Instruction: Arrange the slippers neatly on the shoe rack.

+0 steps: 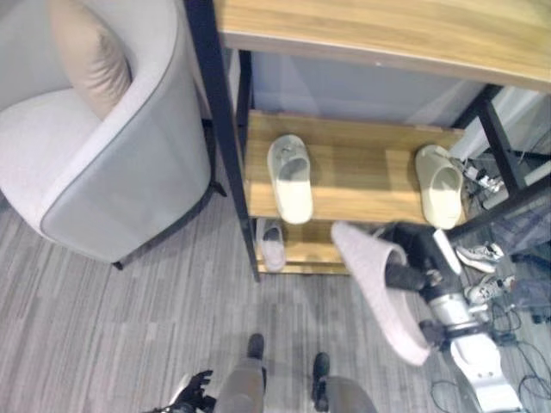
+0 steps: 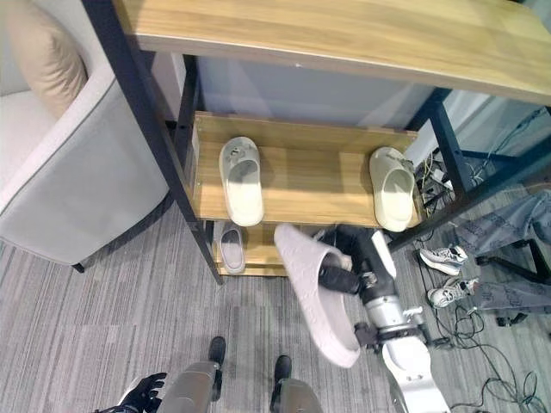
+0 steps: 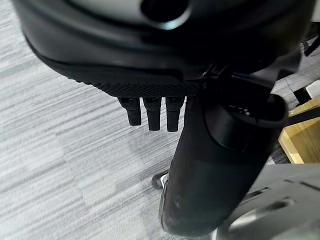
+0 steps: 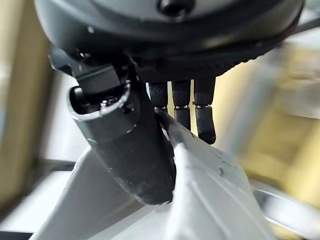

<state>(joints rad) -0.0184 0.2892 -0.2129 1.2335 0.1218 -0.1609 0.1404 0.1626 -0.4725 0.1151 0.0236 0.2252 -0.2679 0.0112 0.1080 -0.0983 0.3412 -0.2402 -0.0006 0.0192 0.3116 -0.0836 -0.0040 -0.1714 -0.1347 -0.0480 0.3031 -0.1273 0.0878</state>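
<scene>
My right hand (image 1: 415,258) is shut on a pale grey slipper (image 1: 377,292), thumb (image 4: 125,150) on one side and fingers (image 4: 205,120) on the other side of its edge (image 4: 210,200). The slipper hangs tilted, sole outward, just in front of the shoe rack's (image 1: 362,172) lower levels. On the middle shelf lie two cream slippers, one at the left (image 1: 290,178) and one at the right end (image 1: 439,185). A small grey slipper (image 1: 270,243) lies on the bottom shelf. My left hand (image 1: 194,389) hangs low by the floor, fingers (image 3: 152,112) relaxed, holding nothing.
A grey armchair (image 1: 129,163) with a beige cushion (image 1: 86,56) stands left of the rack's black post (image 1: 224,129). At the right, white sneakers (image 2: 443,256), a person's jeans leg (image 2: 508,228) and cables crowd the floor. A wooden top shelf (image 1: 387,30) overhangs.
</scene>
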